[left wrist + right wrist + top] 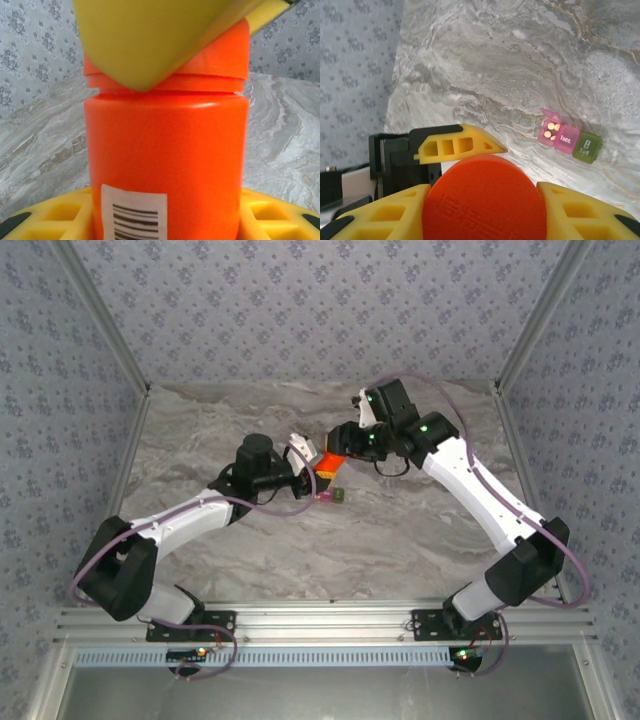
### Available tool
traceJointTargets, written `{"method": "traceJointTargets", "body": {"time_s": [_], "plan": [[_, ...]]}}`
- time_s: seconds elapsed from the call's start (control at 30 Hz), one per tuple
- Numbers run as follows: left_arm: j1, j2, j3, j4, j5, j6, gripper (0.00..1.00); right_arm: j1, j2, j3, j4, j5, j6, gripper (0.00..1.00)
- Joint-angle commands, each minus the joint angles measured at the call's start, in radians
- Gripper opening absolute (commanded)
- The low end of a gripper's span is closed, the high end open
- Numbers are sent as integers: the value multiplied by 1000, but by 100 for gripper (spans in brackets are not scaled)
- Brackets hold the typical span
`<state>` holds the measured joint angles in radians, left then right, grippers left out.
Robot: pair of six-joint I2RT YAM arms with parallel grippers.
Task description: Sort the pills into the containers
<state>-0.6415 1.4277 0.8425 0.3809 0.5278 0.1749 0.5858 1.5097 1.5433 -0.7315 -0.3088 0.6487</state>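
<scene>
Pink-and-green containers point(568, 140) lie flat, one pink compartment open, holding pills point(550, 130).

Open table point(400, 540) before the containers point(568, 140); the bottle point(327, 463) crowds their far side

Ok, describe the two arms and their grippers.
The left arm and right arm have white links, black joints and bases, with purple cables looping alongside. Green lights glow on the right arm. The fingers are chunky yellow plastic with rectangular cut-outs.
</scene>
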Motion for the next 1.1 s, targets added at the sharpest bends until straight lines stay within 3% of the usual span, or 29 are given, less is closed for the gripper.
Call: {"method": "traceJointTargets", "body": {"time_s": [0.0,0.07,0.17,0.33,0.47,0.57,0.93,1.07], "plan": [[-17,-21,41,141,49,14,0,28,-24,-15,77,-27,159,53],[-17,-23,37,143,47,14,0,-2,-56,0,40,-38,111,67],[-17,-23,38,147,48,14,0,-66,-137,-20,25,-78,32,72],[-17,-21,36,155,52,12,0,-161,-182,3,12,-214,-179,75],[-17,-26,38,151,54,12,0,-126,-73,137,-166,-165,-457,75],[-17,-30,40,140,52,18,0,-91,-6,193,-236,-104,-567,74],[-17,-31,35,143,51,15,0,-53,46,216,-274,-99,-601,65],[-17,-30,35,142,52,18,0,-57,43,208,-272,-108,-589,68]]}}
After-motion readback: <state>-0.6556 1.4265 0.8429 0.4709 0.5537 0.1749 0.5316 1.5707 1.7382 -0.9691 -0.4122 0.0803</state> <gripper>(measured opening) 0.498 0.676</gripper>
